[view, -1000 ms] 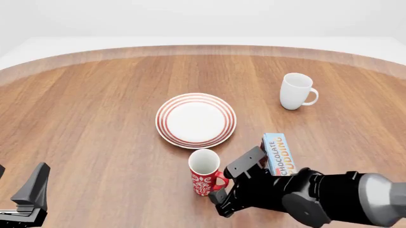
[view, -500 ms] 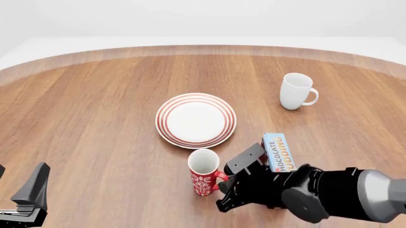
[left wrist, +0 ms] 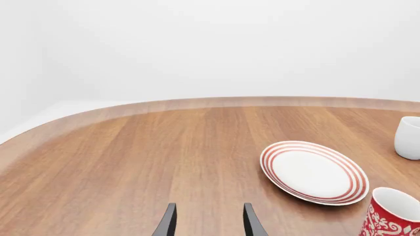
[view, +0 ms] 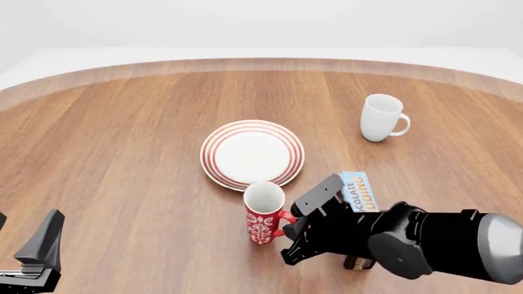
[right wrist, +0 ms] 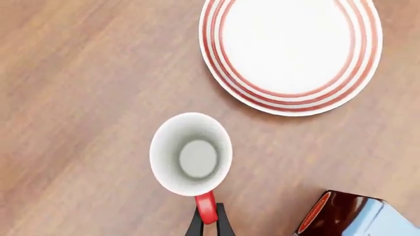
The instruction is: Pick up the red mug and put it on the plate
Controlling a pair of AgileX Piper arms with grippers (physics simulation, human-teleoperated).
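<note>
The red mug [view: 263, 215], with a white pattern and white inside, stands upright just in front of the plate [view: 214, 160], a white plate with red rim rings. My right gripper [view: 286, 231] is shut on the mug's red loop handle. In the right wrist view the fingers [right wrist: 207, 224] pinch the handle below the mug's open mouth [right wrist: 190, 153], with the plate [right wrist: 288, 49] beyond. My left gripper [left wrist: 208, 225] is open and empty at the near left [view: 41, 251]. It sees the plate [left wrist: 314, 171] and the mug [left wrist: 394, 216].
A plain white mug [view: 381, 117] stands at the far right and also shows in the left wrist view [left wrist: 408, 137]. A blue chocolate pudding box [view: 359, 191] lies right beside my right arm and shows in the right wrist view [right wrist: 354, 216].
My right gripper closed in on the mug's handle and the mug has risen a little and shifted toward the plate. The left arm has not moved.
</note>
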